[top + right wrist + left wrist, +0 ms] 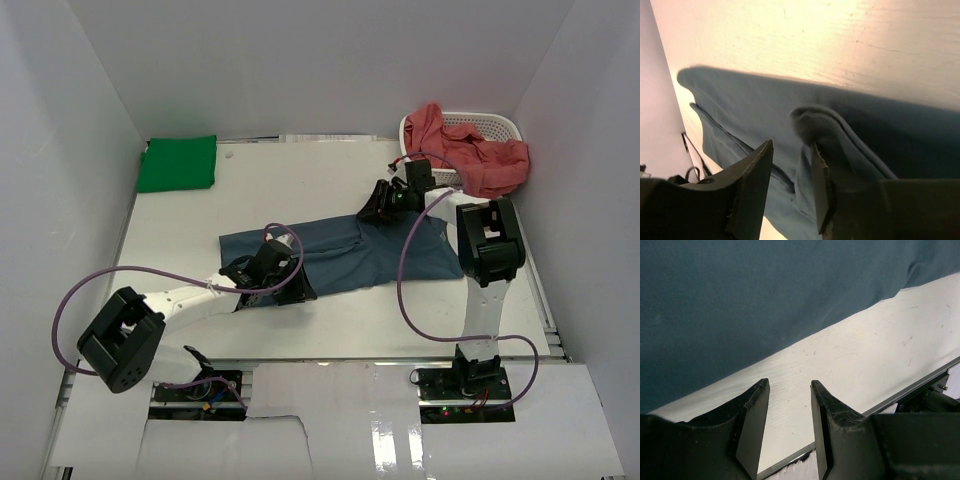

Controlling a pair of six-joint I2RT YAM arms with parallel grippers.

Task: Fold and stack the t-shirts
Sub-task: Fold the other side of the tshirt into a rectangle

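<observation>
The slate blue t-shirt (370, 255) lies in a long, rumpled strip across the middle of the table. My left gripper (293, 284) is at the shirt's near edge. In the left wrist view it (789, 386) is open and empty over bare table, with the blue cloth (740, 300) just beyond its tips. My right gripper (377, 208) is low at the shirt's far edge. In the right wrist view it (792, 148) is open, and a raised fold of blue cloth (815, 120) sits at its right fingertip. A folded bright green t-shirt (178, 163) lies at the far left. Salmon red t-shirts (470, 150) are heaped in the basket.
A white perforated basket (497, 124) stands at the far right corner. White walls close in the table on the left, back and right. The table's near edge (920, 385) runs close behind my left gripper. Purple cables loop off both arms.
</observation>
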